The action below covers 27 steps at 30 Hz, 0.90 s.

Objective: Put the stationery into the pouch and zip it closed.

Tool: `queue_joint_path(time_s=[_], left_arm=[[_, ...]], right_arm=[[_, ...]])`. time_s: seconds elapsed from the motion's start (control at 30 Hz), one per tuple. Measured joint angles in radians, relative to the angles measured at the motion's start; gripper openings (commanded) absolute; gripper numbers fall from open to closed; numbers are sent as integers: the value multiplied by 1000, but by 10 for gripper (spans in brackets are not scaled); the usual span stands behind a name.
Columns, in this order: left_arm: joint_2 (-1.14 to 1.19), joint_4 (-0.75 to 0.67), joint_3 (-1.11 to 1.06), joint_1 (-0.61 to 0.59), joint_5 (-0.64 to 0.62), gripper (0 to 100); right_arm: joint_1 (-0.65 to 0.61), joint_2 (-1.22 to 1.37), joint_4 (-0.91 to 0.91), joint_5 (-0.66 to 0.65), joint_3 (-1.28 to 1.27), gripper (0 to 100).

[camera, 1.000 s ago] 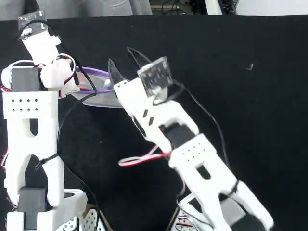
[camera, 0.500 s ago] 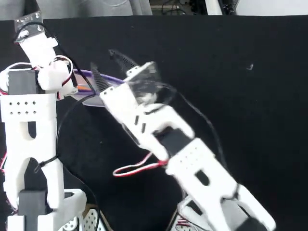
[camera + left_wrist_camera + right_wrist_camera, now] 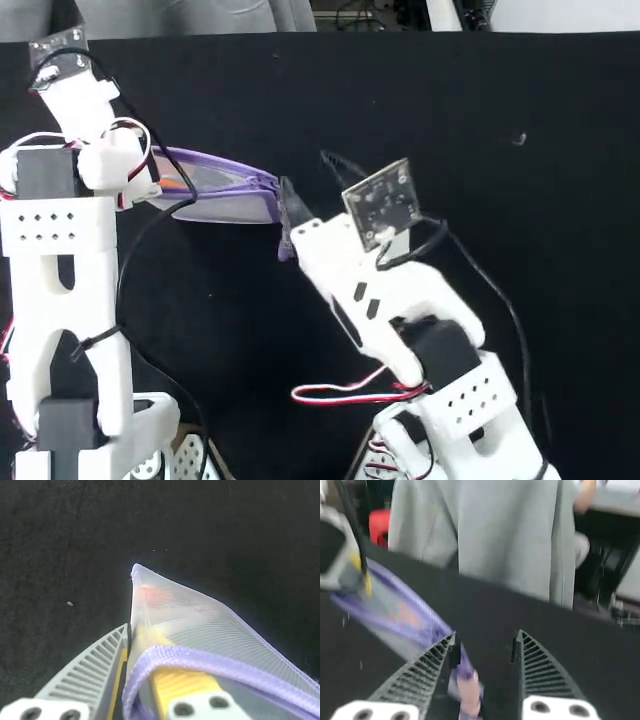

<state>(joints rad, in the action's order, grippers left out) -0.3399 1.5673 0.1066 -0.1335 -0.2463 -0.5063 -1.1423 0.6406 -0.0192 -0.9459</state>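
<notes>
Gripping 1 end of the pouch (image 3: 215,195), the left claw (image 3: 150,182) holds it over the black bench (image 3: 520,220). The pouch is translucent and finely ribbed, edged with a purple zip, with orange and yellow shapes showing through. The right claw (image 3: 312,180) stands open, 1 finger against the pouch's far end.

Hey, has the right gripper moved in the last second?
Yes. In the high view the right gripper has swung away from the left arm, and now sits at the free end of the pouch.
</notes>
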Motion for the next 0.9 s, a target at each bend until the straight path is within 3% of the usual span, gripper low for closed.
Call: queue_joint_path(time_s=[0.5,0.9], left_arm=[[0,-43,-11,-58,0,30],[0,-43,-11,-60,0,30]], right_arm=[[-112,-57,20,-71,-242,177],[-60,-57,-367,-157,-393,177]])
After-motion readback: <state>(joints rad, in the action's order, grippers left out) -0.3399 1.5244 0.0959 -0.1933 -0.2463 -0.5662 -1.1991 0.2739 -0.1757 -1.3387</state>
